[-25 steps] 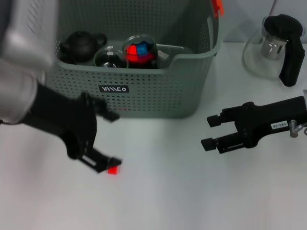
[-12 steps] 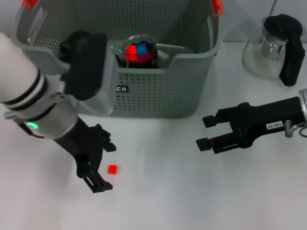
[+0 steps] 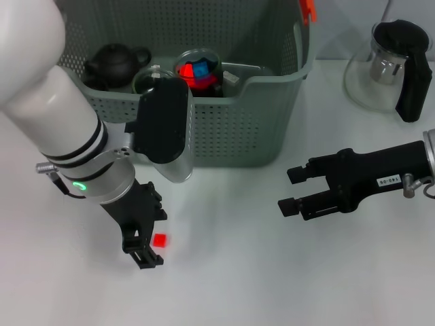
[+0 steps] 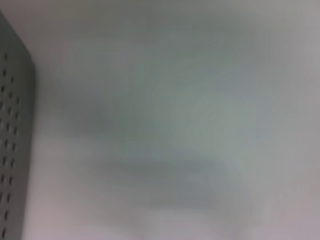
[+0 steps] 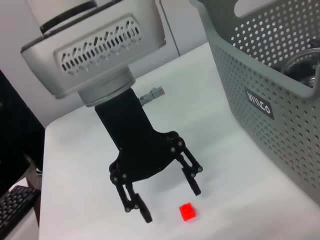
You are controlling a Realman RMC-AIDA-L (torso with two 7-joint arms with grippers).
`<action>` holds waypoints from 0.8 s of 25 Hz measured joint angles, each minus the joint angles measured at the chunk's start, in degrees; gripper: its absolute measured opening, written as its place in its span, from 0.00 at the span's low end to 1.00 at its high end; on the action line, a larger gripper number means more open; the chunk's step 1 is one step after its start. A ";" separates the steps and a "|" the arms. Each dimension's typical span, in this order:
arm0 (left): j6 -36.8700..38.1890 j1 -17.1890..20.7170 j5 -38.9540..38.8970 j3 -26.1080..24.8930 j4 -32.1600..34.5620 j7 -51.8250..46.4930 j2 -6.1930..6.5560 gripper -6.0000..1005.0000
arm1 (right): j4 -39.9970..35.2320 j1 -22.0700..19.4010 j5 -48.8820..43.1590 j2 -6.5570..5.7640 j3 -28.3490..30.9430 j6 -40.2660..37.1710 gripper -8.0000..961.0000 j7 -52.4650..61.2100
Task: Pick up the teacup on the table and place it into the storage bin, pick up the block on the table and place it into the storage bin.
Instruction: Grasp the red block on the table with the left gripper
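Left gripper point(image 3: 151, 239): I see it spread wide, empty, close to the small red cube block point(image 3: 160, 240); right gripper point(image 3: 291, 190): parted, idle, empty; grey-green perforated plastic storage bin point(image 3: 231, 129): behind.

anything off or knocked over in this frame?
Nothing stands out. The red block sits flat on the table under the open left gripper; storage bin and glass teapot are upright. Right gripper open, idle.
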 joint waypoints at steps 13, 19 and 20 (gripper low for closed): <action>-5.00 0.55 0.21 1.76 -2.91 -2.24 0.01 0.53 | 0.72 -0.02 -0.02 0.00 0.00 0.75 0.87 -0.22; -7.38 0.64 0.64 2.78 -4.08 -2.93 0.01 0.52 | 0.72 0.07 0.02 0.00 0.00 0.85 0.87 -0.28; -7.73 0.64 0.80 2.87 -4.26 -2.95 0.01 0.52 | 0.71 0.09 0.01 0.00 0.00 0.91 0.87 -0.29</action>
